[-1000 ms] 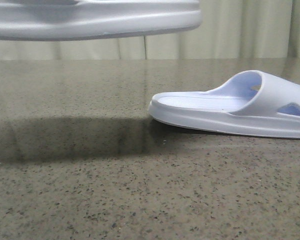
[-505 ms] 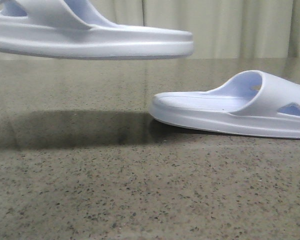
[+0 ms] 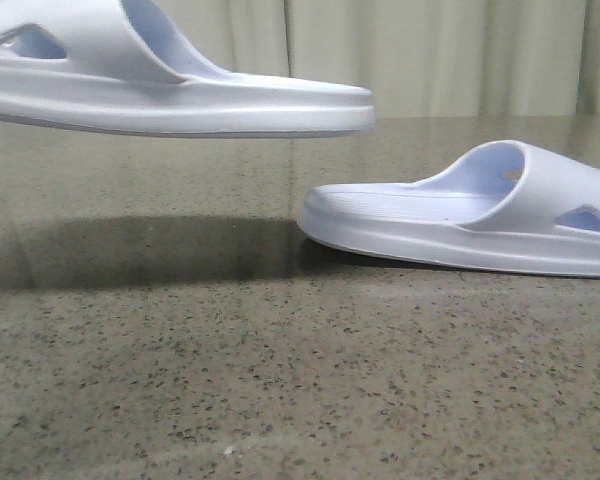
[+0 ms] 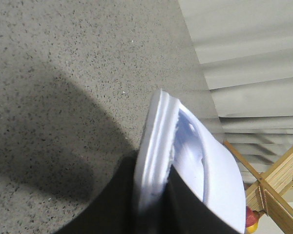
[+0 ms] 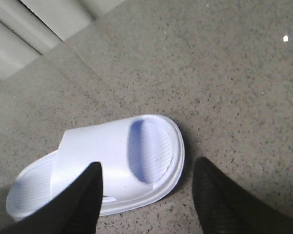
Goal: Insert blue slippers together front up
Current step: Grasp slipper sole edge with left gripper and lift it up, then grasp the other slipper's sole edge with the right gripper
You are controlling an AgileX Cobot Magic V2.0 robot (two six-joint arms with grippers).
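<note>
One of the blue slippers (image 3: 180,95) hangs level in the air at the upper left of the front view. My left gripper (image 4: 154,195) is shut on the edge of this slipper (image 4: 212,170), one black finger (image 4: 112,204) under the sole and the other against the footbed. The second slipper (image 3: 460,220) lies flat on the speckled table (image 3: 280,380) at the right, sole down. My right gripper (image 5: 149,165) hovers open above this slipper (image 5: 88,151), its fingers (image 5: 83,200) standing to either side of the strap end without touching it. Neither gripper shows in the front view.
A pale pleated curtain (image 3: 460,50) hangs behind the table's far edge. A wooden rack (image 4: 276,180) with a red and yellow object (image 4: 251,222) stands beyond the table in the left wrist view. The held slipper casts a dark shadow (image 3: 150,250) on the table.
The held slipper has come down and shifted left in the front view, so its strap and cut-out now show. The slipper on the table has not moved.
</note>
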